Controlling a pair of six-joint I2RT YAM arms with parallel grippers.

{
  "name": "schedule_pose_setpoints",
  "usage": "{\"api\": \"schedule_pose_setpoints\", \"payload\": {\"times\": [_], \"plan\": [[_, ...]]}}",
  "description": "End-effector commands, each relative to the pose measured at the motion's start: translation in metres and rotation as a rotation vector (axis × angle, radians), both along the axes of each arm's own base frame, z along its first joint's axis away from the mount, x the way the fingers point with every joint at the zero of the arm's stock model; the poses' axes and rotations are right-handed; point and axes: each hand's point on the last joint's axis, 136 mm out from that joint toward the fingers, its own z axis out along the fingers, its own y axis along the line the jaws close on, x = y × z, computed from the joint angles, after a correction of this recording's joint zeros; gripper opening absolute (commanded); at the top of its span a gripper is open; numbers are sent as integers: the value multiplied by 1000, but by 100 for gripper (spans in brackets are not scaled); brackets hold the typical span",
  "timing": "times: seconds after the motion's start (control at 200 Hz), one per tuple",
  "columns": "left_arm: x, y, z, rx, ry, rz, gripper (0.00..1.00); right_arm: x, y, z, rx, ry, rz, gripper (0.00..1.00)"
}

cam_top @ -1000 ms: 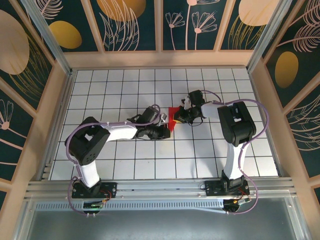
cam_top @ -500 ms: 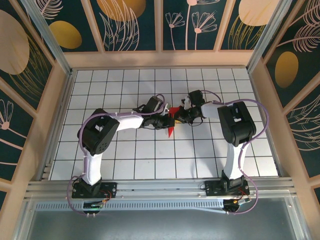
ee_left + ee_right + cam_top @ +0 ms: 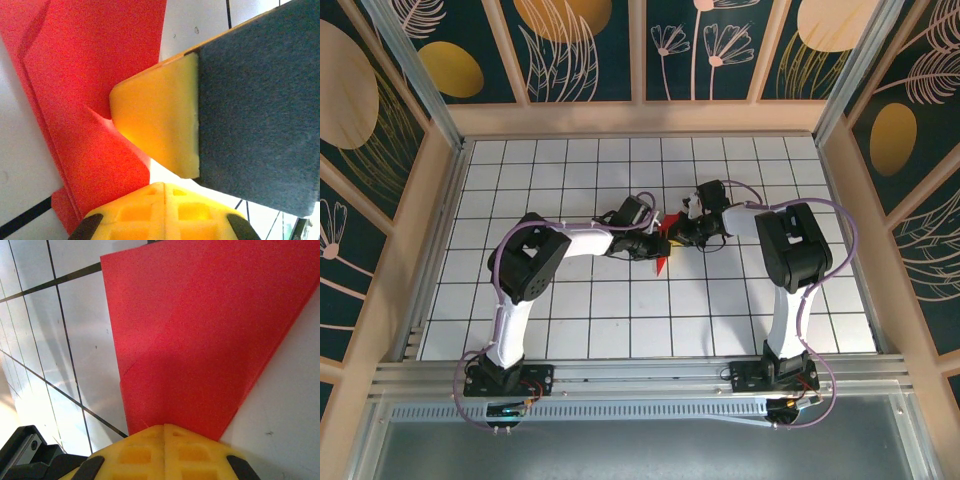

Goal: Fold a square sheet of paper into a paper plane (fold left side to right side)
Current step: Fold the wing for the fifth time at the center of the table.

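Note:
The square sheet of paper (image 3: 662, 262) is folded into a narrow red creased shape, lying on the white grid table (image 3: 570, 310) between the two arms. My left gripper (image 3: 655, 245) is shut, its yellow tips (image 3: 165, 197) at the paper's (image 3: 85, 90) right edge. My right gripper (image 3: 672, 237) is also shut, and its yellow fingertip (image 3: 155, 125) presses down on the red paper from the right. In the right wrist view the shut gripper (image 3: 165, 432) sits on the narrow end of the folded paper (image 3: 200, 330), which widens away from it. Much of the paper is hidden under both grippers in the top view.
Wooden walls (image 3: 440, 200) enclose the tiled table on the left, back and right. A metal rail (image 3: 640, 375) with both arm bases runs along the near edge. Open tiles lie in front of and behind the grippers.
My left arm has moved its gripper toward the far side of the table and slightly down, beside the right gripper. The visible red patch has narrowed. The right arm has stayed put.

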Motion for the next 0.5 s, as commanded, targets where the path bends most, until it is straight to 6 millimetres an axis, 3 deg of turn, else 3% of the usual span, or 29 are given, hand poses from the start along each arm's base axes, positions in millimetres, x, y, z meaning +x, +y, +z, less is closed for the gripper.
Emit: {"api": "schedule_pose_setpoints", "payload": {"times": [0.0,0.495], "plan": [[-7,9,-21,46,16,-18,0,-24,-23,-53,-166,120,-23,0],[-73,26,-46,147,33,-166,0,-22,-24,-54,-179,123,-20,0]]}}
